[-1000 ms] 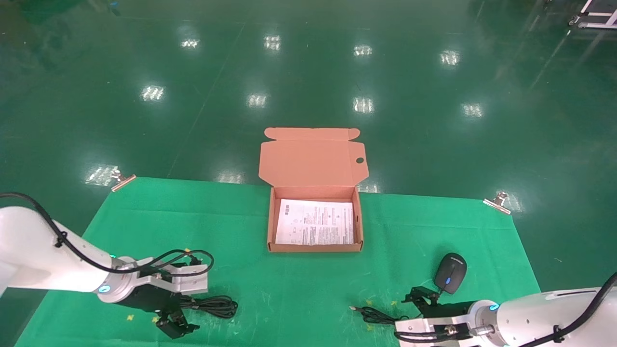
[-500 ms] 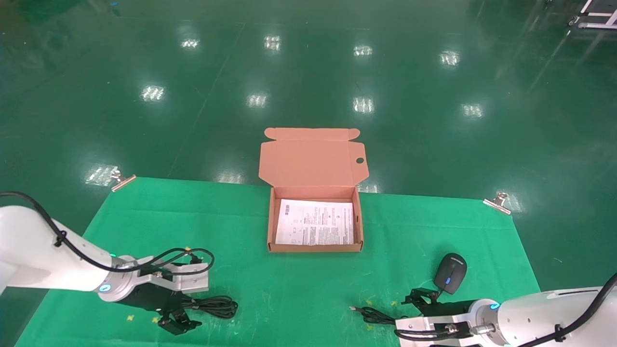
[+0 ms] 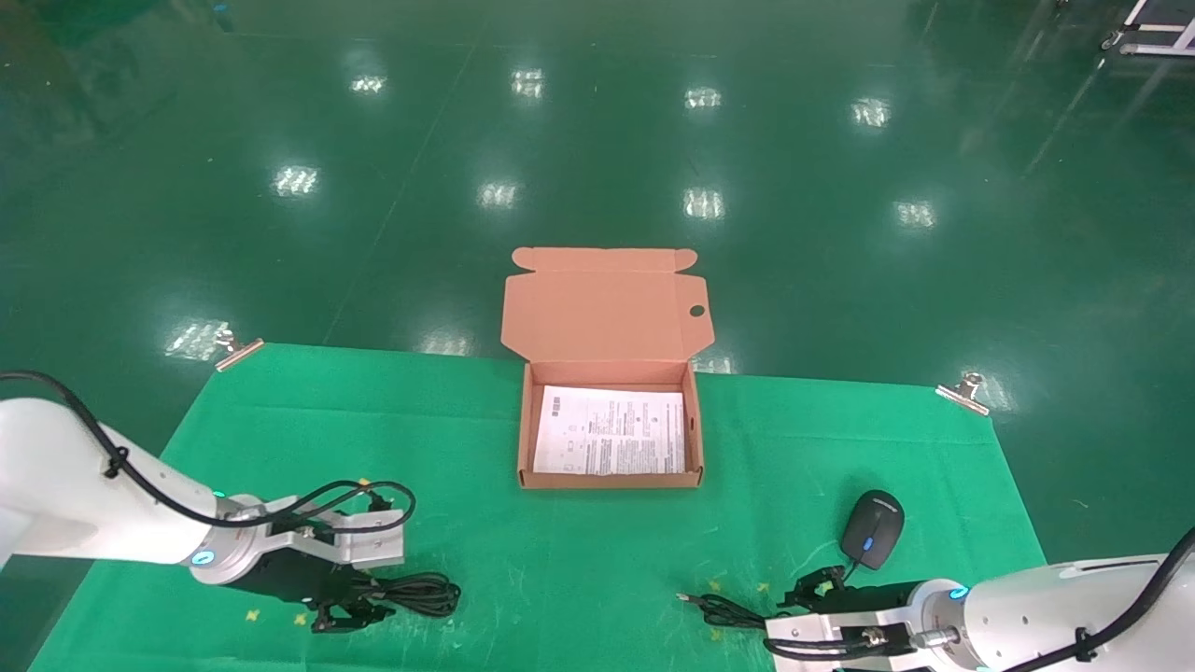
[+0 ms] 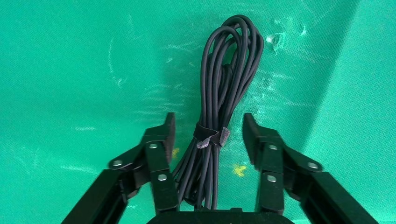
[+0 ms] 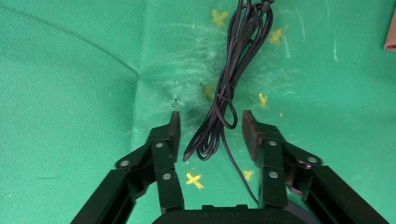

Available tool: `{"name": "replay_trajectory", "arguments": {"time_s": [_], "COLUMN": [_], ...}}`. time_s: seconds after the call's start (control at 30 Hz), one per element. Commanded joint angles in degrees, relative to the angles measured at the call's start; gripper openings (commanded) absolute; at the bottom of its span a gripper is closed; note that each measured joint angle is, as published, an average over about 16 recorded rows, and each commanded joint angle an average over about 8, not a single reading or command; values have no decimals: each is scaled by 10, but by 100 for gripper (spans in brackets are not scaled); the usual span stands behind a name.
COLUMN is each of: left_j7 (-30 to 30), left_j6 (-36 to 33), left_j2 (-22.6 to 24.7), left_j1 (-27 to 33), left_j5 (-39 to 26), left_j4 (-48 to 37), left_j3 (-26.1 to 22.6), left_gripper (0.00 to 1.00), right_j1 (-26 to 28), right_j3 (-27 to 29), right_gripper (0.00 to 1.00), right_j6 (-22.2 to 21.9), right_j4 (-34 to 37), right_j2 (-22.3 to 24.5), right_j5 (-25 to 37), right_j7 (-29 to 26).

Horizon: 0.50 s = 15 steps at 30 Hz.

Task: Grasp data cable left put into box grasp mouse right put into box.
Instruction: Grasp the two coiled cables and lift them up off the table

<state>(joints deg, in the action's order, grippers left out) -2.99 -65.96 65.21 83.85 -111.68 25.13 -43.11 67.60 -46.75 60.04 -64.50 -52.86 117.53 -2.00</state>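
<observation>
The data cable (image 4: 219,116) lies on the green cloth (image 3: 597,551) at the near left of the tabletop, a long narrow bundle tied with a small strap. The left pincer (image 4: 208,133) is low over it with its jaws released, one finger on each side of the bundle at the strap. The bundle's long axis runs straight out from the wrist, across the line of closing, so squeezing should catch all the strands together. Whether the fingertips already touch the cloth is hard to tell.

The right pincer (image 5: 210,135) is released too, near the right front edge, straddling the mouse's thin cord (image 5: 229,88). The mouse (image 3: 872,527) itself sits just beyond it, apart from the fingers.

The box (image 3: 611,481) stands open mid-table between the two arms, well apart from both, lid flap leaning back and a printed sheet (image 3: 611,441) lying flat inside. Beyond the cloth is a glossy green floor (image 3: 597,140).
</observation>
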Motion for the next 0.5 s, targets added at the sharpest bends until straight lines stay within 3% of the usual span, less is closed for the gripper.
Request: {"name": "replay_trajectory", "arguments": {"time_s": [0.03,0.5], "left_j7": [0,1], "left_j6": [0,-1], "left_j2": [0,-1], "left_j1": [0,0], "left_j5": [0,0], "left_j4": [1,2], "left_j3": [0,0], "left_gripper": [0,0], "right_j1": [0,1], "right_j3": [0,0], "right_gripper": [0,0], "right_j6": [0,1], "right_j4": [0,-1], "right_j2": [0,0], "right_j5": [0,0], "right_j7": [0,0]}}
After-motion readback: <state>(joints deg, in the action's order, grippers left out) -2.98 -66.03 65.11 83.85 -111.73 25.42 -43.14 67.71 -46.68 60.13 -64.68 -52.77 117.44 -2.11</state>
